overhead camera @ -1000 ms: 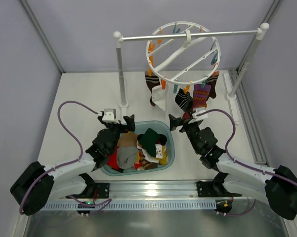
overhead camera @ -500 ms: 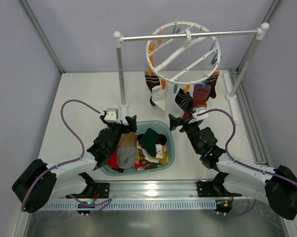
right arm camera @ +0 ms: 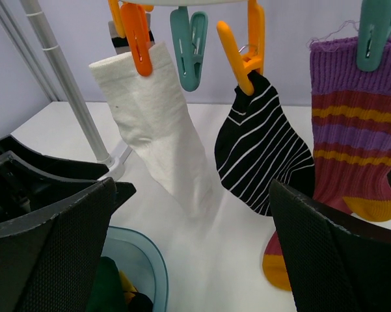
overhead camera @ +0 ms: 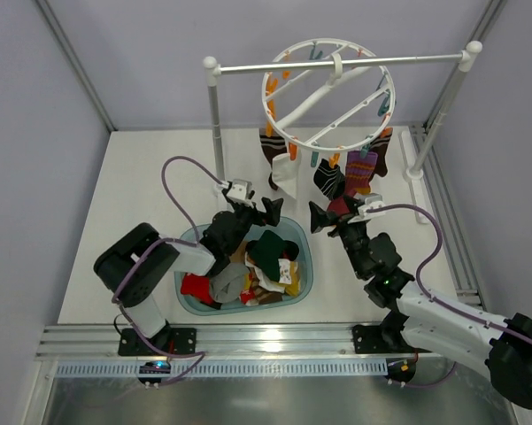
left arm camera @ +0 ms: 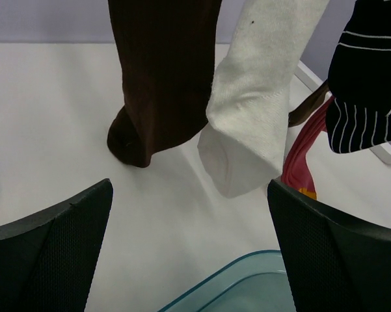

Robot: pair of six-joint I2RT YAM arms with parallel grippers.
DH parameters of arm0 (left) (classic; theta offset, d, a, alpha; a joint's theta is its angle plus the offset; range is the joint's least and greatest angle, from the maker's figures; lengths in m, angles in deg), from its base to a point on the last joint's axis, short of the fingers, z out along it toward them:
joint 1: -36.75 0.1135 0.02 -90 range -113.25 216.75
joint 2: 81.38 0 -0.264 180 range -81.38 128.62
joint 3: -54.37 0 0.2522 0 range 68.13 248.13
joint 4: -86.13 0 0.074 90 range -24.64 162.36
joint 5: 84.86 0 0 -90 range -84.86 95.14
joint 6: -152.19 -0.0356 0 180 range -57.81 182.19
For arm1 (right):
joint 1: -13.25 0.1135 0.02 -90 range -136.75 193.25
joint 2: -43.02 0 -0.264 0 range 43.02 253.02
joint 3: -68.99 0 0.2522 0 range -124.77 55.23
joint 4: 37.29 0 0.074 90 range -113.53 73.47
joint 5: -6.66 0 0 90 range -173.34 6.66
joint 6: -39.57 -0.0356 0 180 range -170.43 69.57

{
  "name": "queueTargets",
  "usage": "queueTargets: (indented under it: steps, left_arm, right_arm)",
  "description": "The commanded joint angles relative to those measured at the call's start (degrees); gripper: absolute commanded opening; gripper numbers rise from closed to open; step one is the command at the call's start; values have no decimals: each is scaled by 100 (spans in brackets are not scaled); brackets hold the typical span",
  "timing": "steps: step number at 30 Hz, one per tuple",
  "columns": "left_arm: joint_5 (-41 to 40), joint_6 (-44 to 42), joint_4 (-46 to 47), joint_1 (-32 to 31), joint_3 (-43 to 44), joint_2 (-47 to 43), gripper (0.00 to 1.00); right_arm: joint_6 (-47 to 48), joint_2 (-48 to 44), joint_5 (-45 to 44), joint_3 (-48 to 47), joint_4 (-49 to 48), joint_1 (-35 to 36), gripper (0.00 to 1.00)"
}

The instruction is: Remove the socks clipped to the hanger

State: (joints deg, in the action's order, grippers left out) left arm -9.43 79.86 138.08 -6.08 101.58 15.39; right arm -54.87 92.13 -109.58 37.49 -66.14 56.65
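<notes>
**Several socks (overhead camera: pixel 329 181) hang clipped, nothing yet grasped**

Left gripper (left arm camera: pixel 190 214), jaws wide and holding nothing, faces the brown sock (left arm camera: pixel 159 71) and white sock (left arm camera: pixel 254 117). Right gripper (right arm camera: pixel 192 195), equally wide and empty, faces the black striped sock (right arm camera: pixel 263 153). Tugging might swing the hanger (overhead camera: pixel 267 97) off its rail (overhead camera: pixel 248 66). The rail post (overhead camera: pixel 217 142) and basket (overhead camera: pixel 306 266) crowd the approach.

Reaching forward and to the right with the left arm (overhead camera: pixel 190 255), folded short and close to its base, left gripper (overhead camera: pixel 266 211) spread wide and holding nothing. Stretching long from the near right side, forward and to the left, with the right arm (overhead camera: pixel 443 317), right gripper (overhead camera: pixel 323 220) also wide apart and empty, near the left one but not touching it. In each wrist view, only two dark fingers (left arm camera: pixel 52 253) (right arm camera: pixel 45 250) at the lower corners, well apart.
</notes>
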Motion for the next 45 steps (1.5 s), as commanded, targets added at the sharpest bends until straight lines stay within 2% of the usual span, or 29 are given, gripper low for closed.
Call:
queueTargets:
  steps: [1,4,8,13,27,28,30,31,32,33,35,36,37,40,45]
  left_arm:
    - [121,157,1888,3,-14,201,100]
    - [165,280,2270,3,-111,307,100]
    - [270,342,2025,-6,222,500,100]
    - [578,588,2288,-6,460,782,100]
    - [543,826,2288,3,1260,1291,99]
    - [543,817,2288,3,1278,1326,94]
    - [517,808,2288,3,1287,1318,77]
    - [508,799,2288,-6,1278,1309,59]
    - [490,764,2288,-15,1269,1266,48]
    - [438,738,2288,-32,1226,1248,34]
    - [367,554,2288,-128,1120,1117,19]
    - [236,466,2288,-190,1067,1046,4]
    - [157,196,2288,-269,1015,967,0]
    - [-212,-332,2288,-568,786,686,0]
    - [-529,-317,2288,-665,171,133,0]
  right_arm:
    - [23,-216,-258,77,-90,20,100]
    - [58,-366,-303,139,-72,28,100]
    - [58,-463,-250,165,-19,20,100]
    - [58,-498,-294,192,-28,28,100]
    - [128,-358,-391,148,-46,28,100]
    - [137,-331,-373,130,-46,20,100]
    - [181,-287,-303,113,-46,28,100]
    - [207,-244,-259,86,-54,28,100]
    - [234,-208,-189,69,-54,28,100]
    - [243,-173,-67,51,-54,28,100]
    - [234,-15,22,-45,-20,28,100]
    - [234,38,118,-89,-2,28,100]
    - [225,177,163,-159,-19,20,100]
    - [181,389,365,-256,-98,28,100]
    - [6,469,1102,-344,-274,63,100]
